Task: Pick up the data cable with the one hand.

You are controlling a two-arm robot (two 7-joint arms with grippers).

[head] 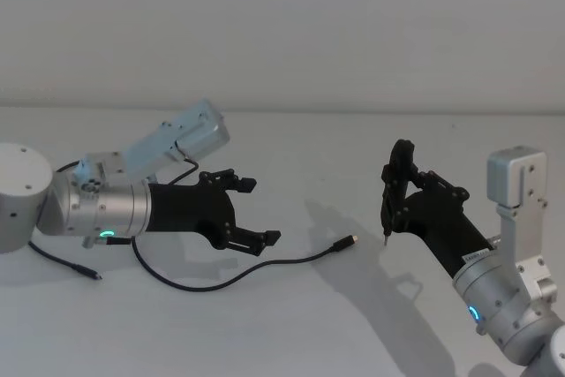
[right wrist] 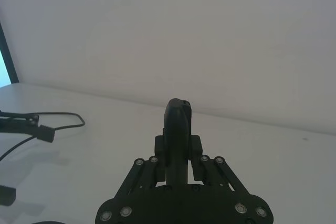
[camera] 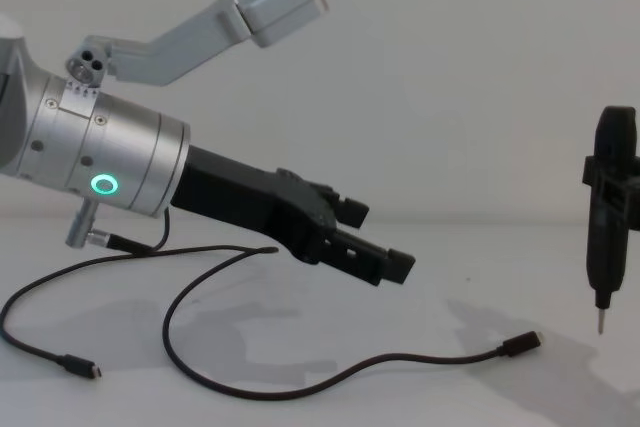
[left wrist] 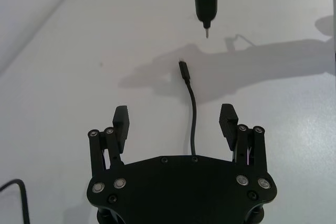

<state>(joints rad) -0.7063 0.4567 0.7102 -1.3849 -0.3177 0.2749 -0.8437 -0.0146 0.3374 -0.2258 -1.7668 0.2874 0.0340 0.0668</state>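
The data cable [head: 238, 275] lies loose on the white table, a thin black line with one plug [head: 344, 242] towards the middle and the other plug [head: 93, 275] near my left arm. My left gripper [head: 259, 211] hangs open a little above it. In the left wrist view the cable [left wrist: 192, 114] runs on the table between and below the spread fingers of that gripper [left wrist: 175, 114]. From the chest, the left gripper [camera: 378, 239] is clear of the cable [camera: 300, 387]. My right gripper [head: 408, 196] is shut on a slim dark tool [head: 397, 187].
The tool's pin tip [camera: 600, 325] points down, just above the table, a short way right of the near plug [camera: 522, 344]. The black data cable loops on the table to the left. The white table [head: 291, 333] meets a plain wall behind.
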